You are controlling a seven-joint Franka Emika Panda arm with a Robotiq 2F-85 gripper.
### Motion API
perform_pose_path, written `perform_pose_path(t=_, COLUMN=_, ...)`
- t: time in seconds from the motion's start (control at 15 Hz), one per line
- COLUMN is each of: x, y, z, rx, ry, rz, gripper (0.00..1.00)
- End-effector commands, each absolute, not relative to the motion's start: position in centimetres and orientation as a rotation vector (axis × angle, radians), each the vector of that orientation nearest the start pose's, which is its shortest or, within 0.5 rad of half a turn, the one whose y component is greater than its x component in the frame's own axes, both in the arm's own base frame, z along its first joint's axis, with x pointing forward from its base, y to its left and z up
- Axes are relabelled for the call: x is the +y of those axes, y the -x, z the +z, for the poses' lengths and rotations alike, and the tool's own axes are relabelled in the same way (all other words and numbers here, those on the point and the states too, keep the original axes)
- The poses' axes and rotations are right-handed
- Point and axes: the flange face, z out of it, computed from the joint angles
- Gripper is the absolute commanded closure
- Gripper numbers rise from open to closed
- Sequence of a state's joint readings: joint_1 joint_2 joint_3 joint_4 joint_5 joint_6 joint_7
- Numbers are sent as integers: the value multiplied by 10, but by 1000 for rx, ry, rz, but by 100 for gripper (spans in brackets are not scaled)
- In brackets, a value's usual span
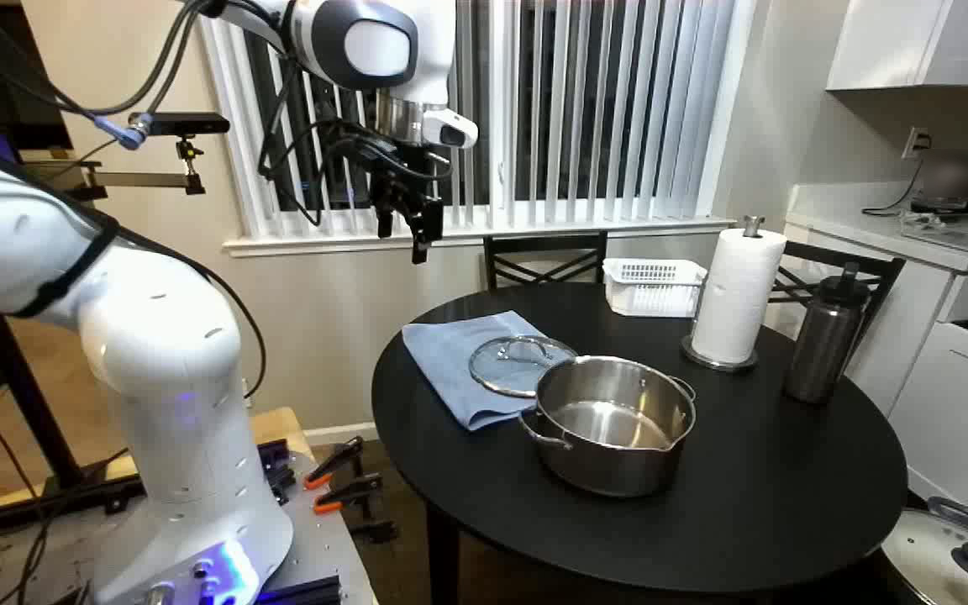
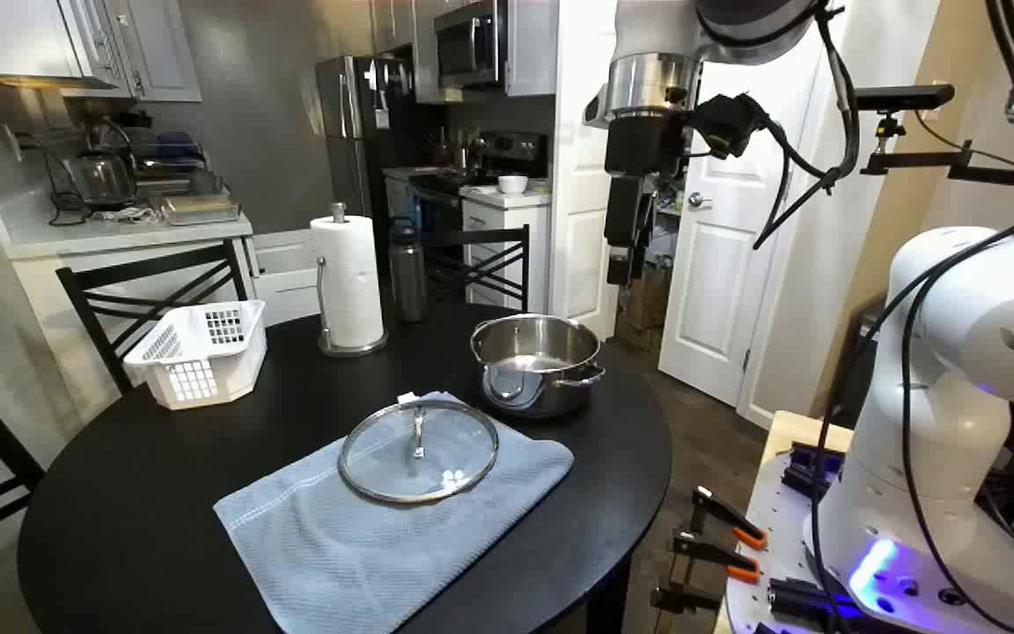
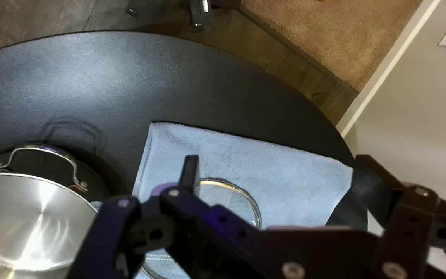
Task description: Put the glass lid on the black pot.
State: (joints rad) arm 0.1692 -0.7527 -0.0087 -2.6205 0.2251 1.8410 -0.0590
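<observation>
The glass lid [image 1: 513,370] lies flat on a folded blue towel [image 1: 442,344], its metal handle up; it also shows in an exterior view [image 2: 384,453]. In the wrist view the lid [image 3: 227,197] is partly hidden behind my gripper. The pot, of shiny silver metal [image 1: 610,470], stands uncovered and empty beside the towel; it also shows in an exterior view [image 2: 538,396] and in the wrist view [image 3: 33,224]. My gripper [image 3: 281,174] is open and empty, fingers wide apart, high above the table near the towel; it shows in both exterior views [image 1: 404,239] [image 2: 626,264].
A white basket [image 1: 652,290], a paper towel roll [image 1: 736,294] on a stand and a dark metal bottle [image 1: 824,336] stand on the round black table [image 1: 744,504], away from the lid. Chairs [image 2: 155,299] surround it. Another lid [image 1: 954,555] is low at the right.
</observation>
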Motion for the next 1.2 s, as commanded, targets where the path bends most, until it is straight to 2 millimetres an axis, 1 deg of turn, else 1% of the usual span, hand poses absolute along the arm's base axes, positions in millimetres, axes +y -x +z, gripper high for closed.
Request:
perform_pose_path(t=0.0, x=69, y=-314, z=480, rx=-232, ry=2912, rz=57, gripper=0)
perform_pose_path(t=0.27, x=69, y=-314, z=480, rx=-232, ry=2912, rz=57, gripper=0)
perform_pose_path(t=0.33, x=71, y=-324, z=487, rx=-270, ry=2926, rz=60, gripper=0)
perform_pose_path(t=0.4, x=75, y=-334, z=493, rx=-261, ry=2941, rz=56, gripper=0)
perform_pose_path(t=0.47, x=84, y=-349, z=500, rx=-262, ry=2955, rz=41, gripper=0)
perform_pose_path(t=0.67, x=114, y=-395, z=511, rx=-93, ry=3002, rz=-56, gripper=0)
perform_pose_path(t=0.73, x=125, y=-414, z=512, rx=-47, ry=2999, rz=-88, gripper=0)
perform_pose_path(t=0.8, x=131, y=-432, z=509, rx=49, ry=3008, rz=-104, gripper=0)
perform_pose_path(t=0.93, x=136, y=-464, z=494, rx=237, ry=2985, rz=-81, gripper=0)
perform_pose_path(t=1.0, x=137, y=-475, z=482, rx=313, ry=2945, rz=-48, gripper=0)
perform_pose_path(t=1.07, x=138, y=-485, z=475, rx=380, ry=2921, rz=-18, gripper=0)
perform_pose_path(t=1.13, x=138, y=-494, z=461, rx=444, ry=2895, rz=23, gripper=0)
